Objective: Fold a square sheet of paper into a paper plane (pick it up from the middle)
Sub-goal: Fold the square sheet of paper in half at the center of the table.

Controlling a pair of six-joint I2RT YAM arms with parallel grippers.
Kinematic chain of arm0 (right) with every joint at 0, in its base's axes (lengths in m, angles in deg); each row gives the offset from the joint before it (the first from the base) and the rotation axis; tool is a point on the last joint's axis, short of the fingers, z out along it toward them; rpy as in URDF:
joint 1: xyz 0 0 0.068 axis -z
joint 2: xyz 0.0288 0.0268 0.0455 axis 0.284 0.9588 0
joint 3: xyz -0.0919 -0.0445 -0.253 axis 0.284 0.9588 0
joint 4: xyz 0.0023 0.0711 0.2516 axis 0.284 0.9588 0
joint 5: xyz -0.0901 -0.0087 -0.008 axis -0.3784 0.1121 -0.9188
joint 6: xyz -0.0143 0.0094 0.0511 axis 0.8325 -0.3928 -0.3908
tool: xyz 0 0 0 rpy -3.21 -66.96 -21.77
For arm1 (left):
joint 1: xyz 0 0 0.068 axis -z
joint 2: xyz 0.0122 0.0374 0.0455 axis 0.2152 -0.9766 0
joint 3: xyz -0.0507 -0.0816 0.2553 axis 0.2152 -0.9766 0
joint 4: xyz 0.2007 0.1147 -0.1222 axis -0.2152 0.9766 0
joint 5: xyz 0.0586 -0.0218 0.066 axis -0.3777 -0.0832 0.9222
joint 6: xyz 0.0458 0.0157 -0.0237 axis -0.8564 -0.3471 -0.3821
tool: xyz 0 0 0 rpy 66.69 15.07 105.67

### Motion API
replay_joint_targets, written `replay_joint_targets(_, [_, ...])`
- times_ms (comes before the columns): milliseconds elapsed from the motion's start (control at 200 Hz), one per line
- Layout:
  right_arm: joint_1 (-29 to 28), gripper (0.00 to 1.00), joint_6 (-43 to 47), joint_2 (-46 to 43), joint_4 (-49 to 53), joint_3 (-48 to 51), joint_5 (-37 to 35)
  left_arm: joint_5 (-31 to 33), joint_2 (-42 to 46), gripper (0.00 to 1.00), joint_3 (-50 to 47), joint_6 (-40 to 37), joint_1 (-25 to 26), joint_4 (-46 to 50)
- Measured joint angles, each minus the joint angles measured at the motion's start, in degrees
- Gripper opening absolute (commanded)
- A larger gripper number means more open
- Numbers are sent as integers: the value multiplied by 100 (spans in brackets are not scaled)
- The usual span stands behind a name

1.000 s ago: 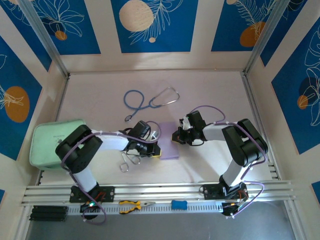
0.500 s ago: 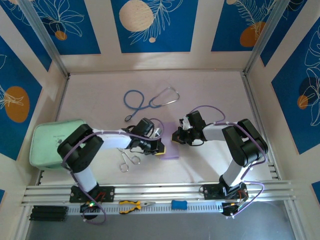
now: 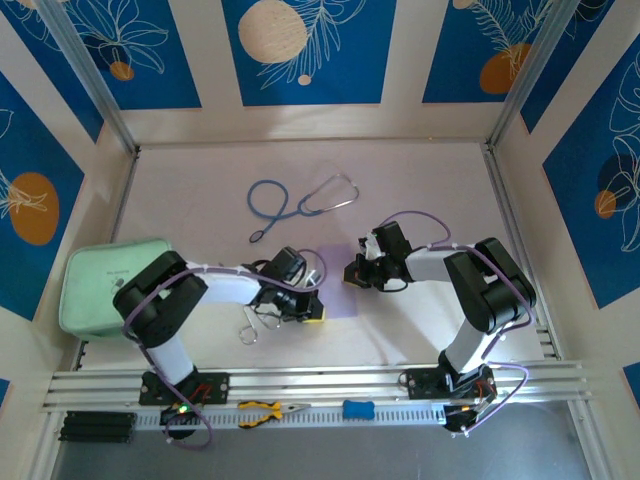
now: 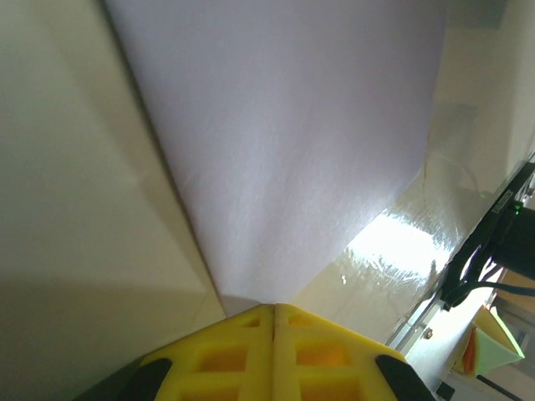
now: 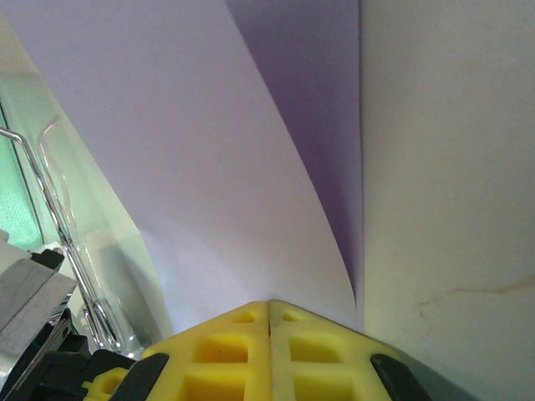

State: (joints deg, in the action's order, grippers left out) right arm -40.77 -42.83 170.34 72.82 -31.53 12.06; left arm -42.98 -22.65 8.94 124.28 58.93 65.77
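Observation:
The square sheet of paper (image 3: 340, 290), pale lilac, lies mid-table between the two arms. My left gripper (image 3: 312, 312) sits at its near left corner. In the left wrist view the yellow fingertips (image 4: 251, 322) are pressed together, and the sheet (image 4: 284, 150) tapers right into the left gripper (image 4: 274, 307); a shadow runs under its left edge. My right gripper (image 3: 352, 272) is at the sheet's far right side. In the right wrist view that gripper (image 5: 269, 304) is shut on a curled-up flap of the sheet (image 5: 192, 167), and a darker layer (image 5: 330, 100) shows beneath.
A blue stethoscope (image 3: 298, 202) lies behind the paper. Metal forceps (image 3: 252, 322) rest beside the left arm, and their loops (image 5: 63, 242) show in the right wrist view. A mint-green pouch (image 3: 100, 285) is at the left wall. Yellow pliers (image 3: 265, 410) and a blue tool (image 3: 358, 409) lie on the front rail.
My left gripper has slid a little toward the near edge along the sheet's left side. The right gripper has stayed where it was.

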Motion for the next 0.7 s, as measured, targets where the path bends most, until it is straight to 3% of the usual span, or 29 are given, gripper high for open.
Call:
replay_joint_targets(210, [2, 0, 4, 0, 2, 0, 2, 26, 302, 4, 33, -153, 44, 544])
replay_joint_targets(405, [2, 0, 7, 0, 20, -4, 2, 4, 280, 5, 1069, -444, -195, 831])
replay_joint_targets(700, [2, 0, 7, 0, 20, -4, 2, 63, -560, 5, 1681, -640, -619, 758])
